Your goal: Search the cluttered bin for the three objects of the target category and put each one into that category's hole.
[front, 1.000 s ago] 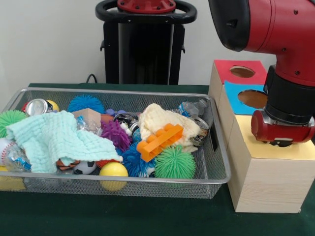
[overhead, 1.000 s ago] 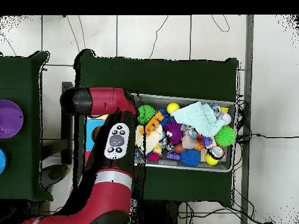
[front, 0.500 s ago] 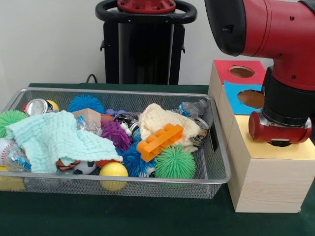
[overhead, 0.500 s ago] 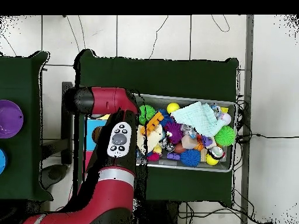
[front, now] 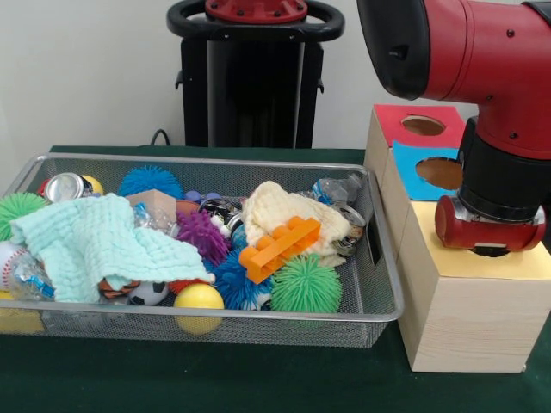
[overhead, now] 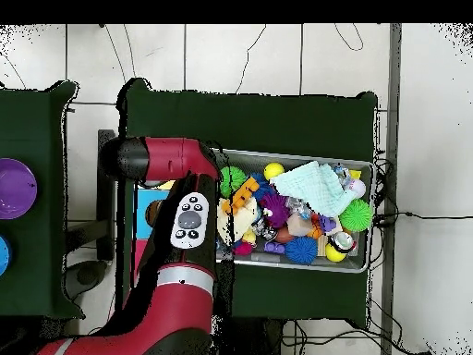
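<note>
Arm's wrist [front: 491,232] hung over the yellow top of the hole box [front: 469,305], right of the wire bin [front: 379,284]. Pincer hidden underneath; can't tell open or closed. Target category unclear. Judged best: lift clear before crossing the bin's right rim, then probe under the mint cloth [front: 99,245].

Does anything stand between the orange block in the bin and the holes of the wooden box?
Yes: the bin's mesh wall, and the red arm low over the yellow top. Red hole and blue hole lie uncovered.
</note>
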You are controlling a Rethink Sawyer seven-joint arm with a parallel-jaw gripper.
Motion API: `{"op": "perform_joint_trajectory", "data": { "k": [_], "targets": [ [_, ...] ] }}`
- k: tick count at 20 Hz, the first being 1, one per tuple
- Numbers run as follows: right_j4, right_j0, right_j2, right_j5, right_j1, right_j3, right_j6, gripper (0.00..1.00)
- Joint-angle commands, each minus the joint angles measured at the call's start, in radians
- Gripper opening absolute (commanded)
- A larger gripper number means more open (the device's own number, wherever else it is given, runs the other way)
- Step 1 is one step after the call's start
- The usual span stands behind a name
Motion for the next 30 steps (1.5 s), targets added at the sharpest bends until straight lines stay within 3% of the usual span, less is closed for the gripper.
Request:
{"op": "perform_joint_trajectory", "data": {
  "k": [1, 6, 15, 18, 24, 30],
  "targets": [
    [-0.039, -0.041, 0.108, -0.017, 0.035, 0.089, 0.056, 1.0],
    [-0.03, -0.048, 0.115, -0.001, -0.075, 0.178, 0.045, 1.0],
    [-0.027, -0.037, 0.101, 0.073, -0.217, 0.269, 0.052, 1.0],
    [-0.036, -0.032, 0.095, 0.077, -0.214, 0.259, 0.061, 1.0],
    [-0.055, 0.002, 0.058, 0.076, -0.114, 0.159, 0.121, 1.0],
    [-0.055, 0.02, 0.036, 0.112, -0.092, 0.116, 0.139, 1.0]
  ]
}}
